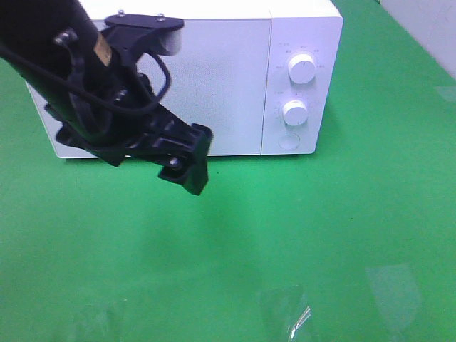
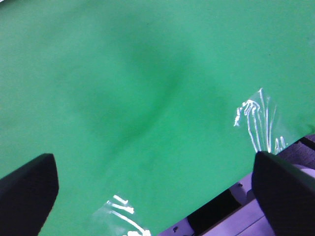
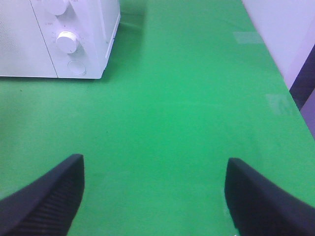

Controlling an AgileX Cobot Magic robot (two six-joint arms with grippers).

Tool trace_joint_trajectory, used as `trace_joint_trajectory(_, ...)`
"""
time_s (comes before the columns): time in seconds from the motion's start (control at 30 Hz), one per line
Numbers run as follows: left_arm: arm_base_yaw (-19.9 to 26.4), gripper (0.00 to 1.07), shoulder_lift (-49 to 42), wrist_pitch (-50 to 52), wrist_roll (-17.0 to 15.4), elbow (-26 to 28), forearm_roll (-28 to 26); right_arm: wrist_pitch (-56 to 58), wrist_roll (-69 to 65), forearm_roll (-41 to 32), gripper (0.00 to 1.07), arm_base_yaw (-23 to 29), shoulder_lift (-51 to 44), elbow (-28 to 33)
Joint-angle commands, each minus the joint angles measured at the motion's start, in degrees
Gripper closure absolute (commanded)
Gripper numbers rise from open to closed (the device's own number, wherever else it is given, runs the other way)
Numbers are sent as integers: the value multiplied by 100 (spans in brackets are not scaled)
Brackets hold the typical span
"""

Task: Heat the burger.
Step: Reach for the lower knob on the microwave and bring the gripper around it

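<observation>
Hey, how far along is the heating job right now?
Looks done: the microwave door is shut, and no burger shows in any view, so it may be inside. In hand: nothing; the left gripper and right gripper both stand open and empty above the green table. Likely left: turning the knobs, though their setting is unreadable.

White microwave [image 1: 214,78], door closed, sits at the back of the green worktop [image 1: 320,235], its right-side panel carrying an upper knob [image 1: 303,69], a lower knob [image 1: 294,112] and a round button [image 1: 288,140] beneath; shiny clear tape patch [image 1: 299,317] near the front edge.
</observation>
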State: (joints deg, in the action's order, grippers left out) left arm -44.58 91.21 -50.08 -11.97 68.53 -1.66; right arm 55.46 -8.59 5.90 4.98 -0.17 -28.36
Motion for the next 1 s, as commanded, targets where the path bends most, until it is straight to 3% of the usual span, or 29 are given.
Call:
trace_joint_trajectory(0.03, 241, 6, -212, -395, -17, 40, -29, -46, -29, -11, 32, -29, -155, 11)
trace_joint_trajectory(0.2, 1197, 6, -642, -1071, 29, 40, -34, -46, -29, -11, 32, -29, -155, 11)
trace_joint_trajectory(0.3, 1427, 6, -710, -1226, 40, 40, -34, -46, -29, -11, 32, -29, -155, 11)
trace_joint_trajectory(0.33, 1942, 6, -905, -1576, 183, 40, -29, -46, -29, -11, 32, -29, -155, 11)
trace_joint_trajectory(0.37, 1942, 6, -905, -1576, 183, 40, -29, -46, -29, -11, 32, -29, -155, 11)
trace_joint_trajectory(0.43, 2538, 6, -1186, -1845, 361, 34, -34, -46, -29, -11, 32, -29, -155, 11)
trace_joint_trajectory(0.47, 2538, 6, -1186, -1845, 361, 34, -34, -46, -29, -11, 32, -29, -155, 11)
trace_joint_trajectory(0.5, 2893, 6, -1381, -1960, 464, 34, -34, -46, -29, -11, 32, -29, -155, 11)
trace_joint_trajectory(0.53, 2893, 6, -1381, -1960, 464, 34, -34, -46, -29, -11, 32, -29, -155, 11)
trace_joint_trajectory(0.63, 3535, 6, -1742, -2154, 665, 34, -126, -46, -29, -11, 32, -29, -155, 11)
trace_joint_trajectory(0.9, 4240, 6, -2447, -2384, 1037, -23, -223, -46, -29, -11, 32, -29, -155, 11)
trace_joint_trajectory(0.97, 4314, 6, -2681, -2315, 1060, -218, -223, -46, -29, -11, 32, -29, -155, 11)
trace_joint_trajectory(1.0, 4320, 6, -2974, -2177, 1066, -579, -212, -46, -29, -11, 32, -29, -155, 11)
